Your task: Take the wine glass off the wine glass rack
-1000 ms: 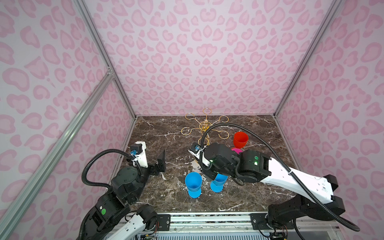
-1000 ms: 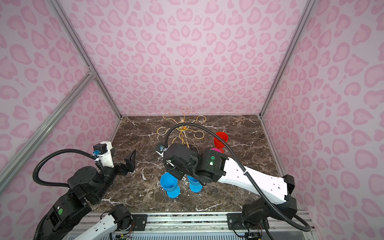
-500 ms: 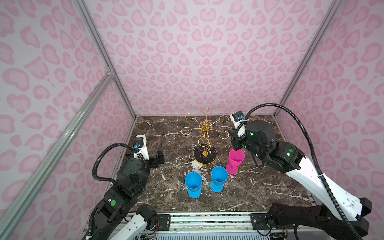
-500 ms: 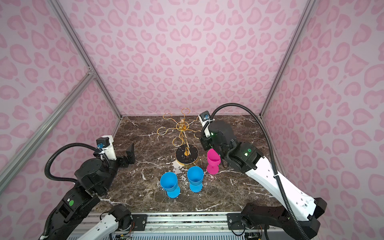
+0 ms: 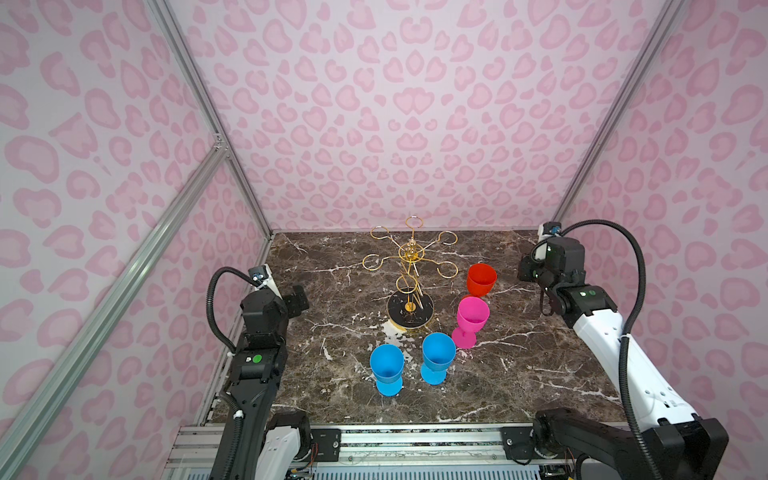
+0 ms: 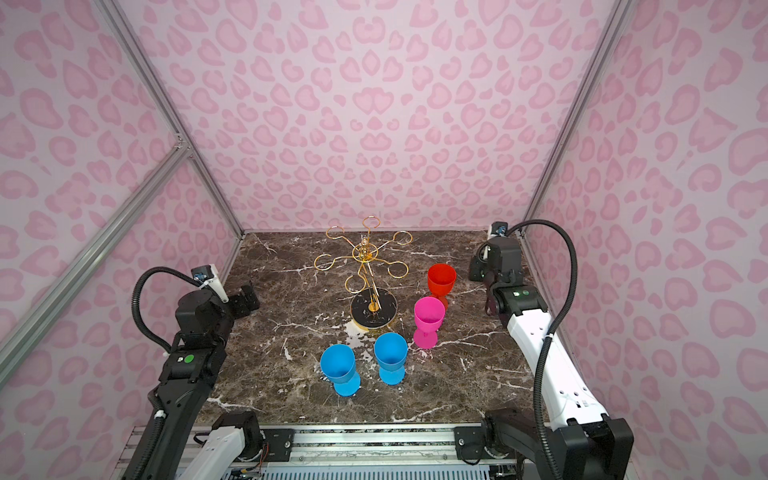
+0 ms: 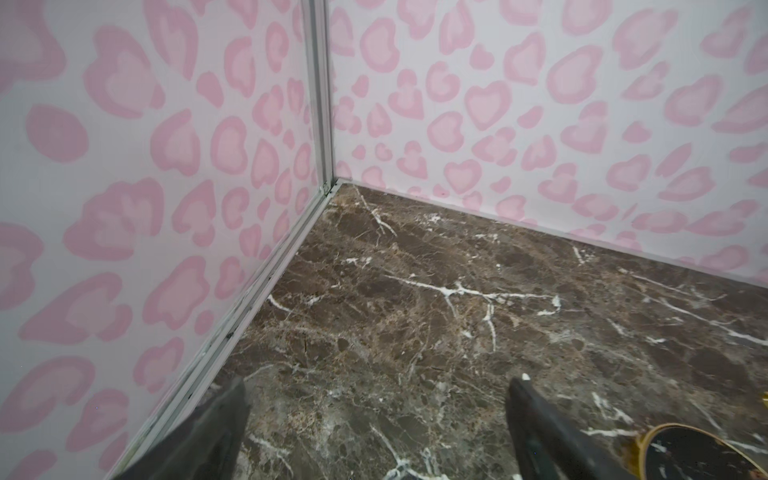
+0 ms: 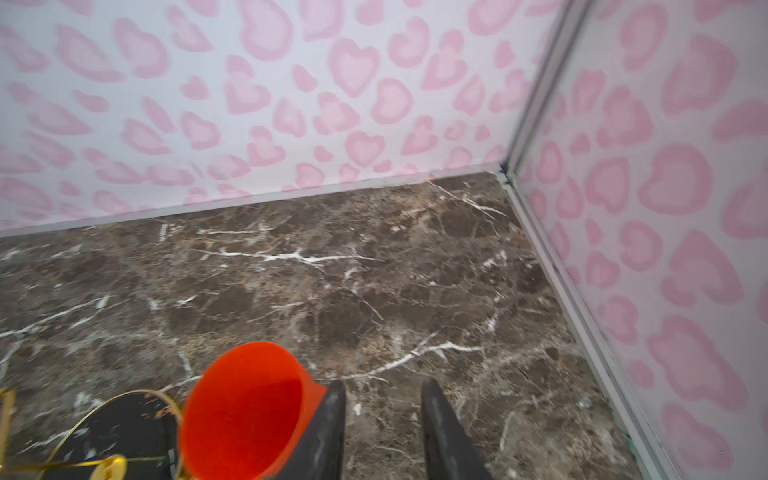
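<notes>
Now the right arm [image 5: 582, 299] has drawn back to the far corner, jaws parted and empty; the left jaws stand wide. The pink wine glass [image 5: 472, 316] it carried stands on the surface [image 5: 332, 270] beside the bare wine glass rack [image 5: 411, 253], so we judge the task done.

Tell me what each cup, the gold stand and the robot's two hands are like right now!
wine glass rack, standing, every loop empty
red glass, upright, off the rack
pink glass, upright, off the rack
blue glass beside the pink one, upright
other blue glass, upright
left gripper, open, holding nothing
right gripper, open, holding nothing
</notes>
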Motion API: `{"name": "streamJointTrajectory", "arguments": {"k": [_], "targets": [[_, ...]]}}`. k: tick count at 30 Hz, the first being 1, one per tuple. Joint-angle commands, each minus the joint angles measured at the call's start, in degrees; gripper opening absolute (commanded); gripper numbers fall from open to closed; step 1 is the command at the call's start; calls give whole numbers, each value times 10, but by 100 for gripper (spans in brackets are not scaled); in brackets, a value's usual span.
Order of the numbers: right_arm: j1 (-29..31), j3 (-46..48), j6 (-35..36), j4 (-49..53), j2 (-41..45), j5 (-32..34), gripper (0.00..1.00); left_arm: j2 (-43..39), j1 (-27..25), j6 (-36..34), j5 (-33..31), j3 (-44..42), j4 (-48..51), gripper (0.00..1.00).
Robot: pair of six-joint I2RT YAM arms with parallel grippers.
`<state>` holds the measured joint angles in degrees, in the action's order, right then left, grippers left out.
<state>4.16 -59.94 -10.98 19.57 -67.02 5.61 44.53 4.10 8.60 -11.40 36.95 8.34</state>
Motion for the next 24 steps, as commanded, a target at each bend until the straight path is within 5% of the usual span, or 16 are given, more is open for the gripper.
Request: {"name": "streamJointTrajectory", "arguments": {"k": [1, 2, 4, 5, 10, 16, 24], "targets": [[-40, 55, -27, -74, 11, -3, 42, 15, 22, 6, -10, -46, -84, 97], [-52, 75, -27, -86, 14, -1, 46, 20, 26, 10, -10, -64, -97, 97], [-71, 123, -25, -117, 26, 8, 92, 23, 29, 19, -18, -120, -162, 97], [-76, 148, -24, -134, 31, 15, 98, 22, 30, 27, -29, -147, -202, 97], [-77, 295, 16, -269, 48, 14, 98, 41, 30, 68, -59, -235, -370, 97], [-44, 490, 86, -619, 23, 43, 99, 185, 30, 87, -53, -227, -425, 97], [-49, 408, 63, -623, -90, 61, 100, 340, 28, 36, 57, -119, -461, 98]]}}
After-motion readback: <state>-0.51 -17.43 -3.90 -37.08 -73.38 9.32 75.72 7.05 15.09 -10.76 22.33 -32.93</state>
